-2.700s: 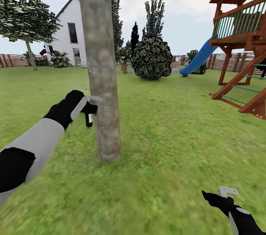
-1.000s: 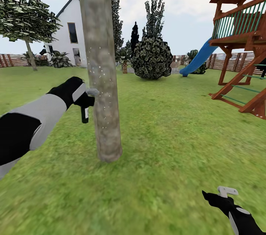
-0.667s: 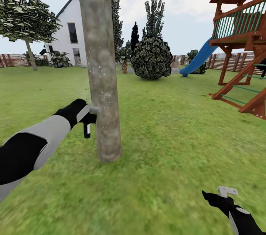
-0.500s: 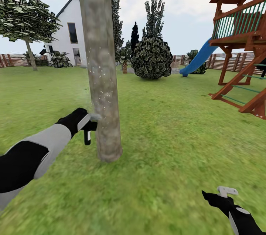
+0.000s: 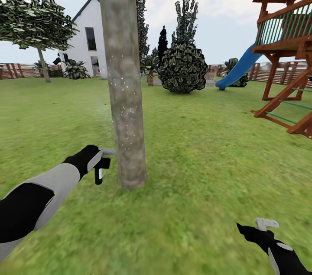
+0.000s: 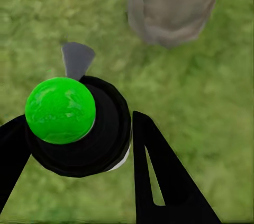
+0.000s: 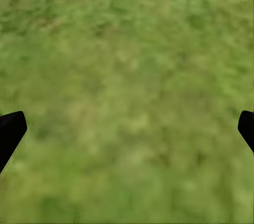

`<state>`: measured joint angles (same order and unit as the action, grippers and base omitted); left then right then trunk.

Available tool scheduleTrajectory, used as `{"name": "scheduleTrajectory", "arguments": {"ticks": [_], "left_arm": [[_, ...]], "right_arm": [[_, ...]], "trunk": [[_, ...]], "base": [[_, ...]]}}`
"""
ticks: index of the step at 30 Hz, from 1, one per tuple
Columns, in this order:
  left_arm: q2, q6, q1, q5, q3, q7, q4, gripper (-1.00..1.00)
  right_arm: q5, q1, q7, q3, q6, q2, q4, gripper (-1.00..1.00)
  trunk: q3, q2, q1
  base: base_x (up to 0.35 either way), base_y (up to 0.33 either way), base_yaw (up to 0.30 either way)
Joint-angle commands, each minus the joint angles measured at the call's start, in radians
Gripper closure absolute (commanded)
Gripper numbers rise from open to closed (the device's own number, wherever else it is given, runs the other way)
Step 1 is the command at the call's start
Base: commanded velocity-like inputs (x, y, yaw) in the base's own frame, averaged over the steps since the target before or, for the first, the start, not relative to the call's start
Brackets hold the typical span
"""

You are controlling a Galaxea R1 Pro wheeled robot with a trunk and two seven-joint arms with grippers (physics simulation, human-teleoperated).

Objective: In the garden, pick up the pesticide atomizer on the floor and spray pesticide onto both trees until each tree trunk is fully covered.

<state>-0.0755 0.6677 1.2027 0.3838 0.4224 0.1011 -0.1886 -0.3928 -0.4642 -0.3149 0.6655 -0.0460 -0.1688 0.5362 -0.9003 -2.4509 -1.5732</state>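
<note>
A home garden: lawn (image 5: 203,149), white house (image 5: 89,37), slat fence (image 5: 17,70) (and a play slide (image 5: 236,69))

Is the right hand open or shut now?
Open: the right hand shows its fingertips far apart, only grass between them.

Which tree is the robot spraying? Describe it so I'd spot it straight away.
Start at the white house across the lawn; the tree trunk rises in front of it, closest to the robot. The left gripper holds the pesticide atomizer beside its base. Unlike the thin-trunked tree by the fence, it is a thick, mottled beige-grey column flecked with white specks.
</note>
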Motion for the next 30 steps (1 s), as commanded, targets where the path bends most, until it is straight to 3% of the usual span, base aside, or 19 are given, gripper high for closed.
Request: {"name": "scheduleTrajectory", "arguments": {"ticks": [1,7,15,30], "left_arm": [[0.006,0.0,-0.007,-0.001,0.001,0.0,0.0,1.0],[0.05,0.0,-0.054,0.0,0.001,0.0,0.0,1.0],[0.053,-0.014,-0.118,0.0,-0.002,0.001,-0.002,1.0],[0.06,-0.017,-0.125,0.0,-0.001,0.0,-0.002,1.0]], "right_arm": [[0.0,0.0,0.0,0.0,0.0,0.0,0.0,-1.0],[0.0,0.0,-0.001,0.0,0.0,0.0,0.0,-1.0],[-0.001,0.001,-0.001,0.0,-0.003,0.006,0.001,-1.0],[0.002,0.0,-0.002,0.001,-0.002,0.007,0.001,-1.0]], "trunk": [[0.0,0.0,0.0],[0.0,0.0,0.0],[0.0,0.0,0.0],[0.0,0.0,0.0]], "base": [[0.0,0.0,0.269],[0.0,-0.124,0.183],[0.0,-0.316,0.009],[-0.009,-0.323,0.061]]}}
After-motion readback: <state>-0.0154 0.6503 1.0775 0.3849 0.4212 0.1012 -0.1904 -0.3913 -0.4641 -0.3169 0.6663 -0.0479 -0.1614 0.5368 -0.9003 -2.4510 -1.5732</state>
